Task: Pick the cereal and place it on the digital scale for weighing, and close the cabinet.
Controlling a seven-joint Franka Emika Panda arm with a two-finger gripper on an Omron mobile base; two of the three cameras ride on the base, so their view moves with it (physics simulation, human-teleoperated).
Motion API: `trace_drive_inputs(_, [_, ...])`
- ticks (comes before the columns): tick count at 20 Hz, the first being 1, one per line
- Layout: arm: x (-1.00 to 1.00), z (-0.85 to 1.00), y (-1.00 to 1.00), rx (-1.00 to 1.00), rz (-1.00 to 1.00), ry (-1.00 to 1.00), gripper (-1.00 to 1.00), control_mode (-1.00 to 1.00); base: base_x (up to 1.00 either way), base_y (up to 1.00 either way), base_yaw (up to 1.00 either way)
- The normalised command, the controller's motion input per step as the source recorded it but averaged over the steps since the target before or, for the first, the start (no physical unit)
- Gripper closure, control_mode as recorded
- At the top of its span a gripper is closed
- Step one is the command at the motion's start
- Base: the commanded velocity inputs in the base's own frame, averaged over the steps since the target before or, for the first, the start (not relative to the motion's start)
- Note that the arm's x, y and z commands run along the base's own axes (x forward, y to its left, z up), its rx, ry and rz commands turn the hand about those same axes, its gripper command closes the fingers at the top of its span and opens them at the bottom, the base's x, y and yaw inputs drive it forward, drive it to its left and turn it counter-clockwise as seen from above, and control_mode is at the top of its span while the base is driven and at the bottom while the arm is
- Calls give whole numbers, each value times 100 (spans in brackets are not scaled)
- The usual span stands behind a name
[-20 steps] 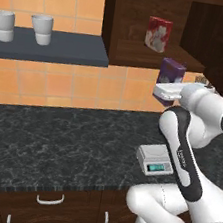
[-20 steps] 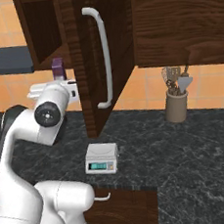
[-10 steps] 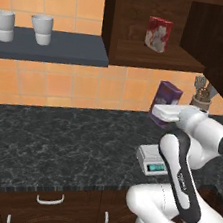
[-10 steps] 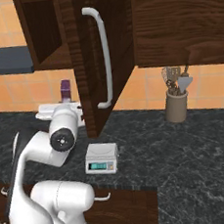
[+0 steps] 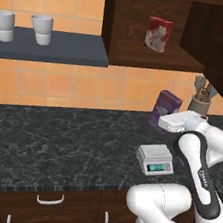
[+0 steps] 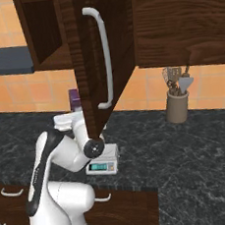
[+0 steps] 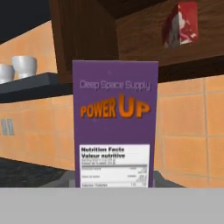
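The purple cereal [image 5: 166, 104] box hangs upright above the dark counter, a little behind the digital scale [image 5: 155, 159]. My gripper [image 5: 165, 119] is shut on the box's lower part. In the hand view the cereal [image 7: 114, 127] stands close between the fingertips [image 7: 160, 179], with my gripper [image 7: 112, 183] at its base. From the right, the cereal [image 6: 74, 99] peeks out left of the door, over the scale [image 6: 103, 163]. The cabinet [image 5: 143, 17] stands open, its door [image 6: 86, 63] with the silver bar handle [image 6: 105, 56] swung out toward me.
A red box [image 5: 158, 33] stands on the cabinet's shelf. Two white cups [image 5: 42, 28] sit on a grey wall shelf [image 5: 57, 49] at left. A utensil holder [image 6: 177, 104] stands on the counter at right. Drawers [image 5: 49, 200] lie below the counter edge.
My gripper has come down and slightly outward from the cabinet opening with the cereal in it, and now hangs lower, closer to the counter and the scale.
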Motion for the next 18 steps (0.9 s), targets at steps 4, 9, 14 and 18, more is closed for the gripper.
trace_drive_inputs(4, [24, -42, -19, 0, 13, -6, 100, -100, 0, 0, 0])
trace_drive_inputs(9, [29, -40, 0, -1, 11, -1, 100, -100, 0, 0, 0])
trace_drive_inputs(14, [17, -45, -3, 0, 13, 0, 100, -100, 0, 0, 0])
trace_drive_inputs(18, [0, -27, -23, 0, 12, 1, 100, -100, 0, 0, 0])
